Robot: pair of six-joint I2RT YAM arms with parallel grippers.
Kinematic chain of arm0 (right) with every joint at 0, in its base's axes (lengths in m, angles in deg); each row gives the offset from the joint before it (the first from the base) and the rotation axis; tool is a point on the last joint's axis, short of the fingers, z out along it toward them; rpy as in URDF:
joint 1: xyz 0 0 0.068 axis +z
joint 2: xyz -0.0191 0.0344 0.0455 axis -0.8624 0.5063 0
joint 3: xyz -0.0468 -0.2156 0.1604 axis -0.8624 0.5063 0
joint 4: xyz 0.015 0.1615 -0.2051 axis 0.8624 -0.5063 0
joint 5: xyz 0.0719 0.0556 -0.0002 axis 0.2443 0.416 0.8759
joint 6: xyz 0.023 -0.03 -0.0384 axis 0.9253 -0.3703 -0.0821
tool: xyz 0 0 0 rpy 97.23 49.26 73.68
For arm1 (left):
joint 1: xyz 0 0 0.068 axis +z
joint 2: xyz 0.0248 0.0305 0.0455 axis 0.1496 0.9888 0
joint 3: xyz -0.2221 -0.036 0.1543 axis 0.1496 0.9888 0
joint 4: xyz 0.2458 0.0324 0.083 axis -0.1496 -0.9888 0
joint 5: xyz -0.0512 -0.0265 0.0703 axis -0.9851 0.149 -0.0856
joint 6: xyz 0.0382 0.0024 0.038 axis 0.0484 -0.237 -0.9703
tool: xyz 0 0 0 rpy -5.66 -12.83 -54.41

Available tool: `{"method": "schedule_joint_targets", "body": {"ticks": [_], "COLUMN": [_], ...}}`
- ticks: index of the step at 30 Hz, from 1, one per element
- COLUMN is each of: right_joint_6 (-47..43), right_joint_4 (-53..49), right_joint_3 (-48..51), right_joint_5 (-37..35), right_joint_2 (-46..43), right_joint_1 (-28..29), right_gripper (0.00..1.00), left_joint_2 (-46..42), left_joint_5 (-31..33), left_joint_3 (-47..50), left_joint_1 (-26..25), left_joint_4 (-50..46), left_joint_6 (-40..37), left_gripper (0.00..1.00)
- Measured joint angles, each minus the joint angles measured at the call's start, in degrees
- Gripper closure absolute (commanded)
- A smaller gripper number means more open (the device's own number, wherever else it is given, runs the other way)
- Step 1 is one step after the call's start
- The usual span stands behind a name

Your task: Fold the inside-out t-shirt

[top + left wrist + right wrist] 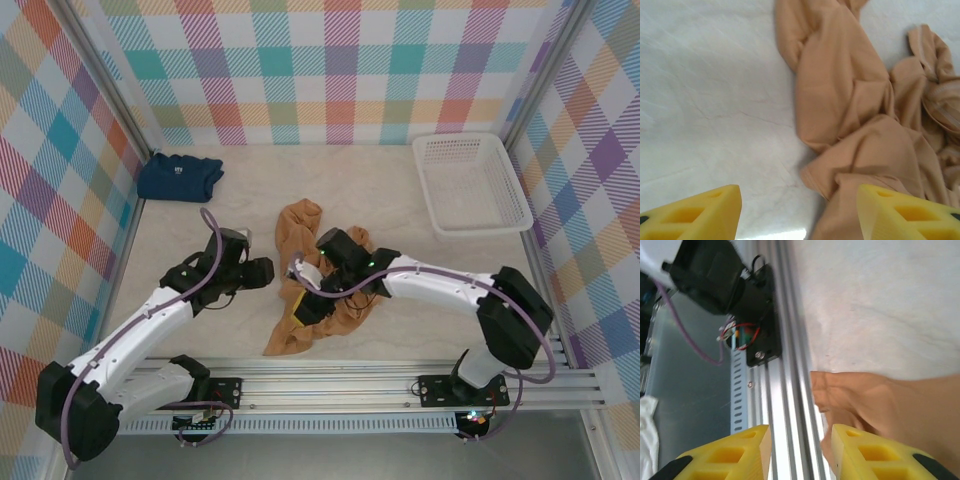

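While left jaws and right jaws gape, the t-shirt (298, 228) lies crumpled, apparently unheld.

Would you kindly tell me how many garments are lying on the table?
2. The tan t-shirt lies crumpled in the middle; the navy shirt sits folded at the far left corner. More could hide beneath the crumpled one.
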Motion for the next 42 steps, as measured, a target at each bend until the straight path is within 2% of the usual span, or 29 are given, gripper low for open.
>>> {"method": "schedule_joint_targets", "body": {"ticks": [8,12,15,22,26,32,37,42], "right_joint_6": [13.27,17.77,20.41,22.56,22.82,22.80,22.77,22.71], "right_joint_4": [1.75,1.68,1.27,-2.51,-2.45,-2.25,-2.25,-2.25], "right_joint_3": [6.88,5.90,5.18,0.79,-0.11,-0.24,-0.24,-0.24], "right_joint_5": [-11.91,-15.80,-17.55,-23.47,-24.09,-24.33,-24.24,-24.13], "right_joint_2": [0.83,6.12,10.25,13.31,14.10,14.16,14.16,14.16], "right_joint_1": [-5.29,-5.88,-9.09,-17.57,-20.50,-20.57,-20.57,-20.57], "right_gripper": [0.60,0.70,0.77,0.80,0.80,0.80,0.80,0.80], "left_joint_2": [6.93,7.98,8.20,10.82,13.66,19.52,24.81,25.00], "left_joint_5": [-9.11,-9.68,-9.09,-9.44,-14.19,-19.32,-19.19,-17.66], "left_joint_3": [4.63,5.84,6.10,6.12,6.32,6.82,6.40,6.12], "left_joint_1": [-6.45,-9.40,-9.73,-9.73,-9.86,-11.93,-14.03,-14.12], "left_joint_4": [-0.33,-1.27,-1.57,-1.31,3.63,13.55,17.14,16.35], "left_joint_6": [3.39,5.49,6.19,6.34,7.85,10.75,11.04,11.43], "left_gripper": [0.39,0.38,0.39,0.40,0.40,0.40,0.51,0.64]}}
